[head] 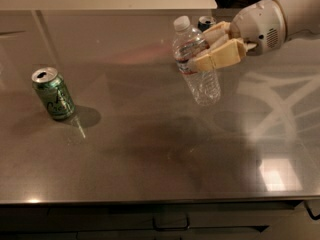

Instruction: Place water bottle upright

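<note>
The water bottle (196, 59) is clear and ribbed with a white cap and a label band. It hangs in the air above the steel table (150, 149), nearly upright, its cap leaning a little to the left. My gripper (212, 54) comes in from the upper right and is shut on the bottle's middle, around the label. The tan fingers (220, 59) wrap the bottle's right side. The bottle's base is above the table surface, not touching it.
A green soda can (53, 93) stands upright at the left of the table. The top of a blue-and-silver can (205, 22) shows behind the gripper at the back. The table's front edge runs along the bottom, with drawers below.
</note>
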{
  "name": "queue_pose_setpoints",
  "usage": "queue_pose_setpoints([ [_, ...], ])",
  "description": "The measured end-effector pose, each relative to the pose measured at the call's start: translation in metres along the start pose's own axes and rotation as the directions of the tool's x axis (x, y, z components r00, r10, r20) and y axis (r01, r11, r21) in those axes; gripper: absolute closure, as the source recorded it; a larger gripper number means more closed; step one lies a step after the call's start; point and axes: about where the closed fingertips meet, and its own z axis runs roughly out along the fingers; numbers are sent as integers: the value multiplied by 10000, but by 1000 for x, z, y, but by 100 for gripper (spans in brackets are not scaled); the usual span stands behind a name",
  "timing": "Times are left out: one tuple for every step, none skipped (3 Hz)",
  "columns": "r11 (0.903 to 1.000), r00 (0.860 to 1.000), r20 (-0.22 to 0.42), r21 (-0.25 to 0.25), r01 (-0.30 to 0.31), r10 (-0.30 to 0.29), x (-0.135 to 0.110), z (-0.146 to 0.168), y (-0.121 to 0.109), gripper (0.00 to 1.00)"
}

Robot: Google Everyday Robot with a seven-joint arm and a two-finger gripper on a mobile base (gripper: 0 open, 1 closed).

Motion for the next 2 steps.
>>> queue_pose_setpoints([
  [10000, 9959, 899, 17, -70, 68, 8, -7, -7, 100],
  [10000, 9852, 1715, 28, -42, 36, 16, -17, -13, 100],
])
